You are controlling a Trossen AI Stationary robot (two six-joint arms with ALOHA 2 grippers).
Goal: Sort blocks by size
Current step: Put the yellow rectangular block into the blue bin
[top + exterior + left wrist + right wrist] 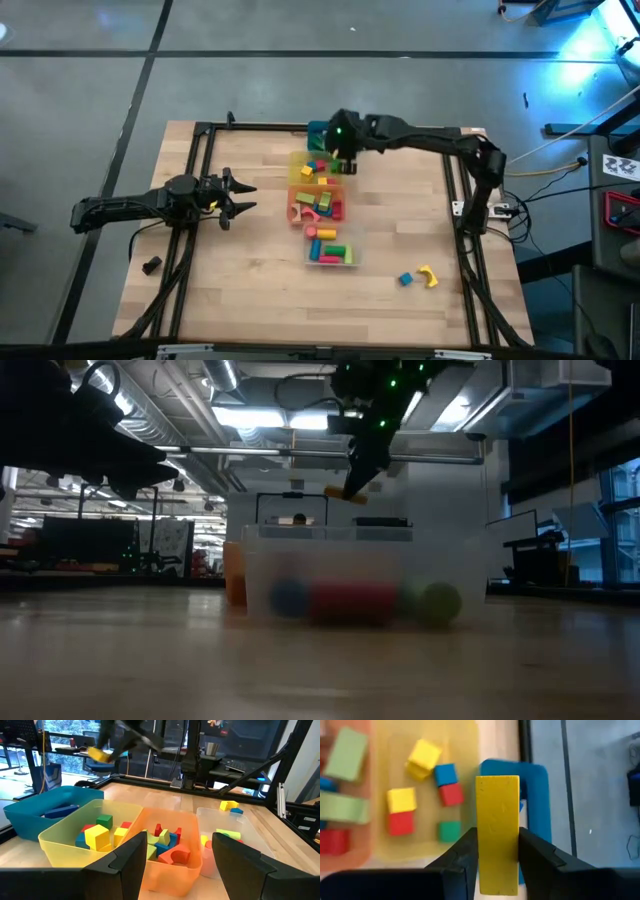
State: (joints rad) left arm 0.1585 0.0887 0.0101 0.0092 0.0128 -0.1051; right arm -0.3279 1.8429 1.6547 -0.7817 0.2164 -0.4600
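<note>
The right gripper [497, 857] clamped a flat-faced yellow bar [497, 832], its long axis running out past the fingers, above the teal bin [535, 785]. The left gripper [240, 197] hovered spread open, empty.

No readable text, labels, brands or numbers anywhere; nothing legible on blocks, bins or table.

In the low view we see the blocks in the clear bin [365, 575] only as blurred blobs. Between the right gripper's [497, 851] jaws, the yellow bar's [497, 827] near end is in view, and it hides much of the teal bin [535, 800].
</note>
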